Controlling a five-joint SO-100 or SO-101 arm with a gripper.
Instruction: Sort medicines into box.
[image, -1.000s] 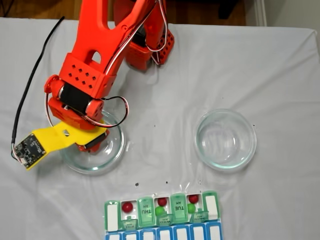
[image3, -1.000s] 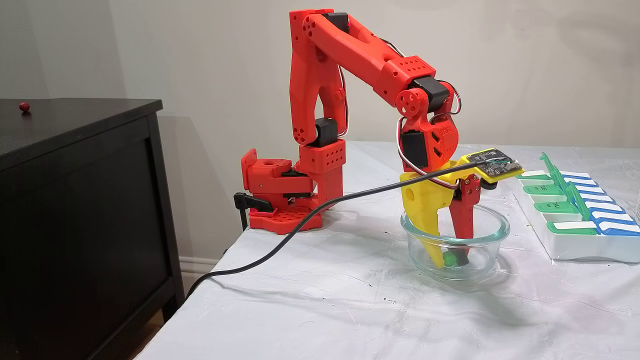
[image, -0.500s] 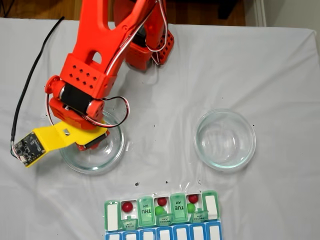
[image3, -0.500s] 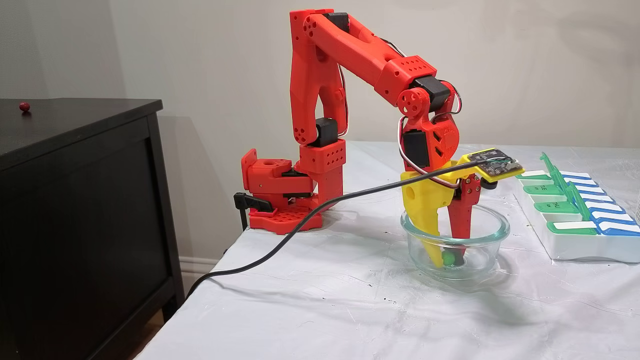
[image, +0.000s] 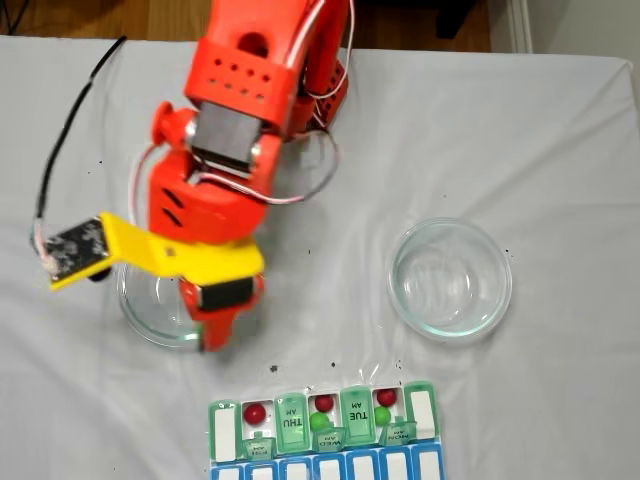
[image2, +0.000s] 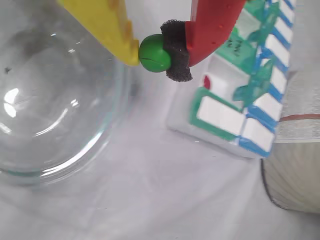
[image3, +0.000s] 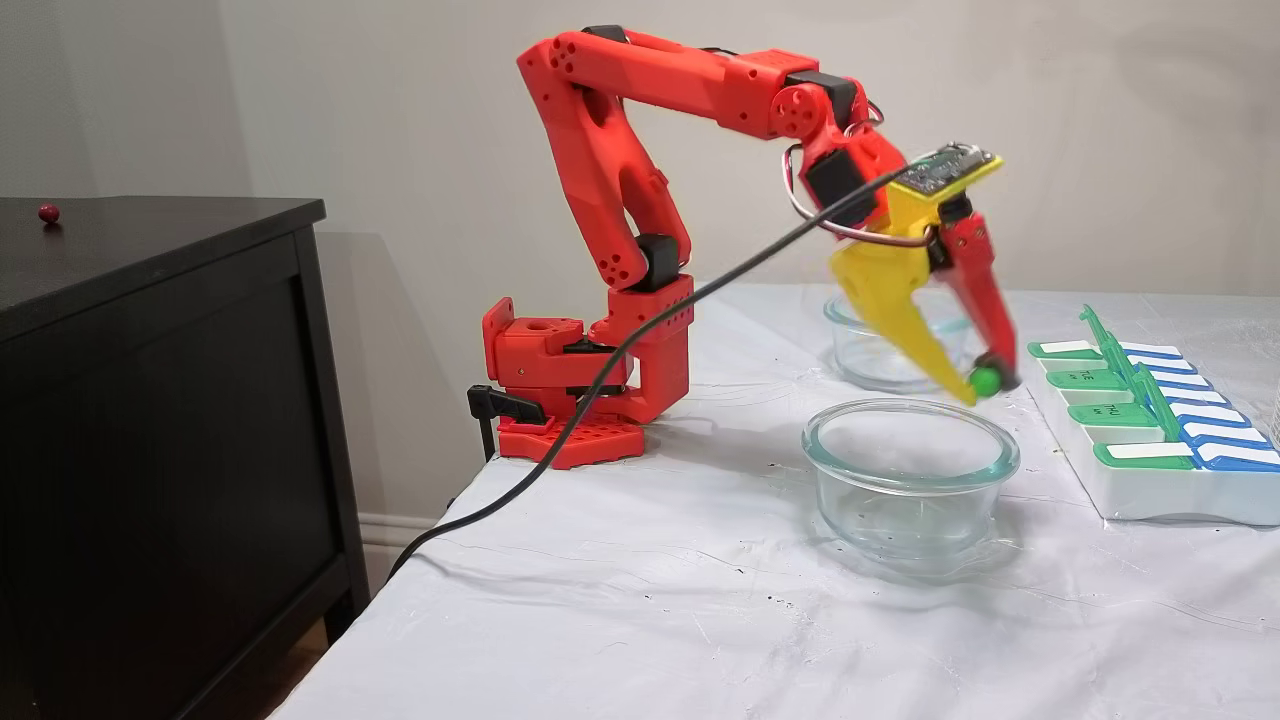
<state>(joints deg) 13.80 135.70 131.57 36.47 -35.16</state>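
My gripper (image3: 985, 383) hangs in the air above the rim of the near glass dish (image3: 910, 470), on the side toward the box (image3: 1150, 470). It is shut on one green medicine ball (image2: 154, 53), which is pinched between the yellow finger (image2: 112, 27) and the black foam pad of the red finger (image2: 176, 50). The same green ball (image3: 986, 379) shows at the fingertips in a fixed view. The box (image: 322, 432) lies at the table's front edge with several lids open. Three red medicines (image: 256, 412) and two green medicines (image: 320, 422) lie in its compartments.
Two clear glass dishes stand on the white cloth, one under the arm (image: 150, 315) and one to the right (image: 450, 278). The camera's black cable (image3: 600, 380) trails off the table's left edge. A lone red ball (image3: 48, 212) rests on the black cabinet.
The gripper closed on the green ball inside the near dish, then rose out of it and swung toward the box with the ball.
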